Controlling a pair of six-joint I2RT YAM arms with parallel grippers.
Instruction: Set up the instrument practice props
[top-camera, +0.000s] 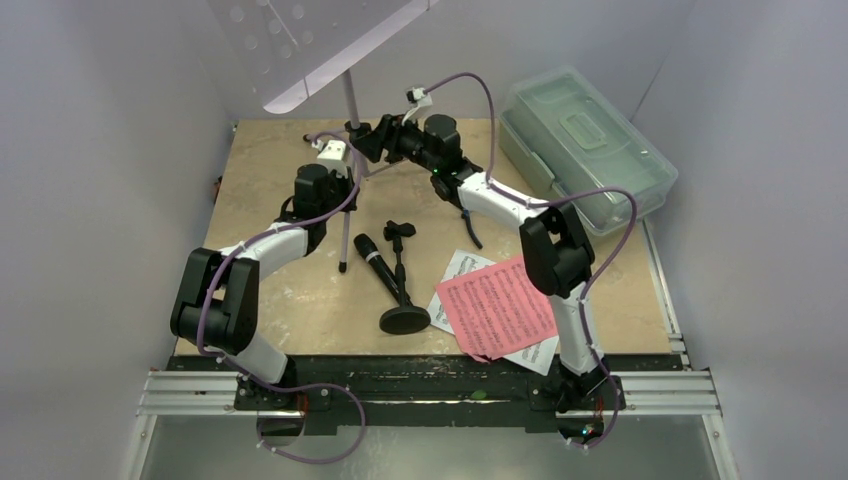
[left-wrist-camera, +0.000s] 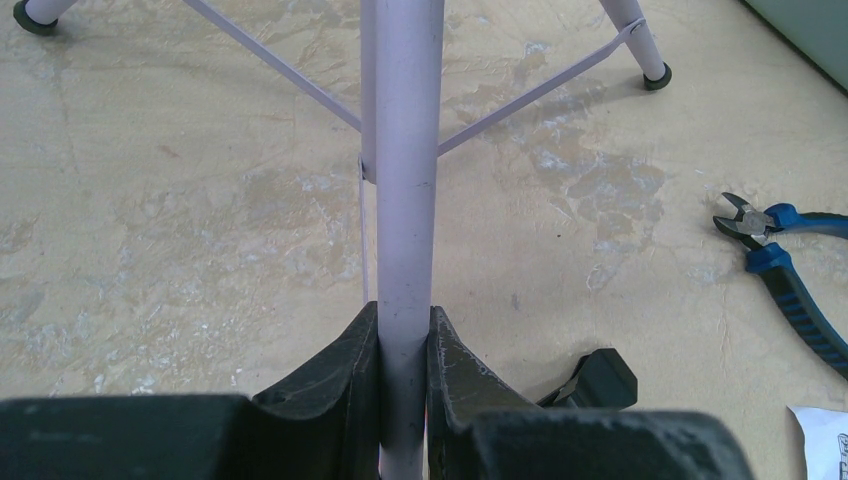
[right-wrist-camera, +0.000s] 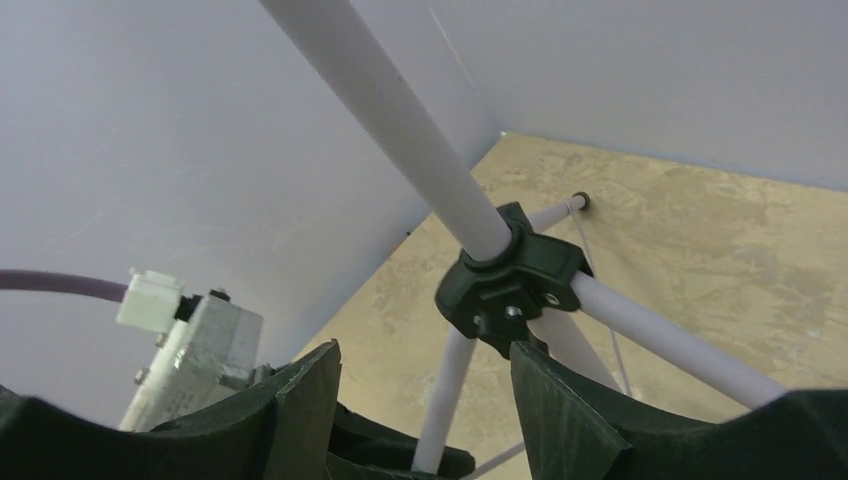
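The lavender music stand (top-camera: 349, 100) stands at the back of the table, its hole-punched tray (top-camera: 310, 40) high above. My left gripper (top-camera: 343, 195) is shut on a lower tube of the stand (left-wrist-camera: 403, 200), with the jaws tight on both sides of it (left-wrist-camera: 404, 340). My right gripper (top-camera: 367, 135) is open at the stand's black tripod hub (right-wrist-camera: 510, 280), fingers short of it and not touching (right-wrist-camera: 425, 375). The black microphone (top-camera: 375, 262) lies beside the short mic stand (top-camera: 403, 300). The pink sheet (top-camera: 495, 305) lies on white sheets (top-camera: 455, 270).
A clear lidded plastic box (top-camera: 585, 150) sits at the back right. Blue-handled pliers (left-wrist-camera: 790, 270) lie on the table right of the tripod. White walls close in on the table at the left, back and right.
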